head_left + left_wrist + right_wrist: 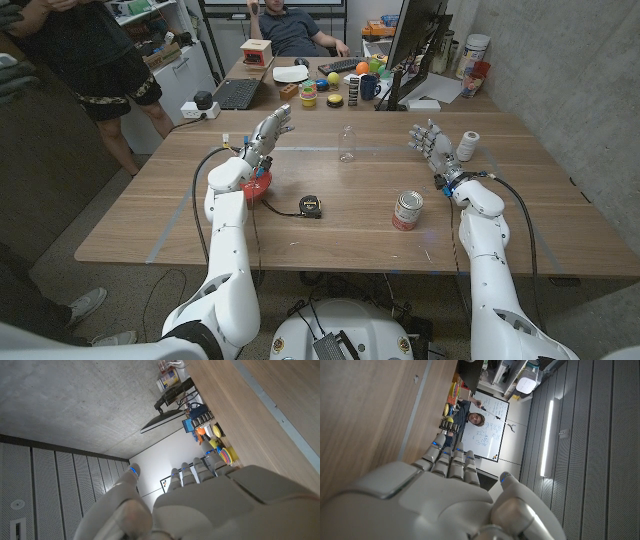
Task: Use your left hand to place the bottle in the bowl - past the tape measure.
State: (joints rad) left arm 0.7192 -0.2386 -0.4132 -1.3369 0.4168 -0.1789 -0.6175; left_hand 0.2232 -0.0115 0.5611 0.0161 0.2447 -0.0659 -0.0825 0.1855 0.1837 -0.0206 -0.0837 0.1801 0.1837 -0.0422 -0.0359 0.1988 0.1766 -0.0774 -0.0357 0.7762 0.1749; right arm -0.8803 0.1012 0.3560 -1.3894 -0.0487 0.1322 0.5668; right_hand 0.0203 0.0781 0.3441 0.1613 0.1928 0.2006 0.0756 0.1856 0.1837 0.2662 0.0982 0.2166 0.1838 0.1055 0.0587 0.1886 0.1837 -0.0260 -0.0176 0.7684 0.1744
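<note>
Small tin can (407, 210) with unreadable white-and-red label is standing nearest. Yellow-black tape measure (311, 207) is lying beside red bowl (257, 187). Clear plastic bottle (347, 142) is standing upright mid-surface. Left hand (268, 133) and right hand (431, 143) are hovering, fingers spread, gripping nothing.

Table (350, 225): wood, matt, visible grain, pale tape strips. Bottle (347, 143) at 12 o'clock: clear plastic. Can (407, 210) at 4 o'clock: shiny metal ends, paper label. Bowl (257, 186) at 9 o'clock: red, glossy plastic look. Tape measure (311, 207): black and yellow casing. Arms: smooth white glossy shells. Hands (210, 505): grey, matt. Wall (560, 60): rough concrete.
</note>
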